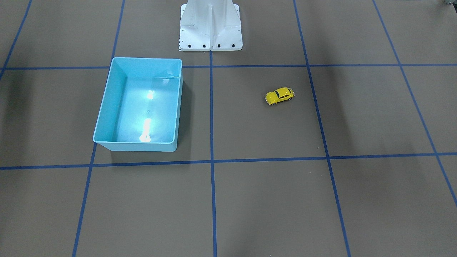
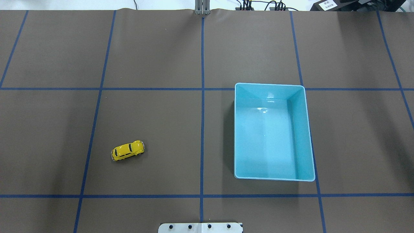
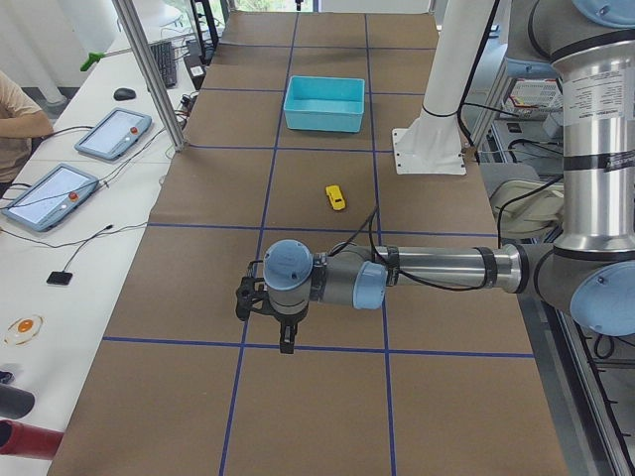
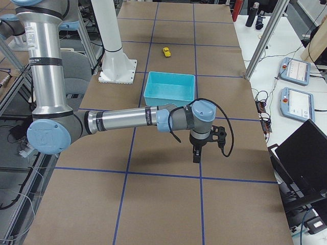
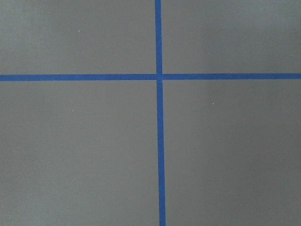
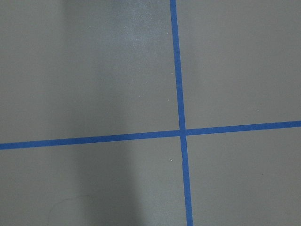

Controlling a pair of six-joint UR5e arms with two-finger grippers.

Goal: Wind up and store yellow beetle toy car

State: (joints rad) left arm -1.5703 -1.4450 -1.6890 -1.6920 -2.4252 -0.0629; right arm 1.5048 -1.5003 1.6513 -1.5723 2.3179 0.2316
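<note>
Over mat (image 3: 446,397), left hand (image 3: 286,343), right hand (image 4: 195,157) hang free; opening unclear.

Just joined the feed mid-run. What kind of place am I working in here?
Probably a robotics lab workcell: a blue tape grid marked out on the brown table, a white robot pedestal bolted at its edge, and teach pendants alongside.

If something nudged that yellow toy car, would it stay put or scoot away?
Probably scoots: the yellow toy car stands on its wheels on the table. Its glossy, rounded body looks hard and may slip when pinched. Far smaller than the bin, so likely light.
</note>
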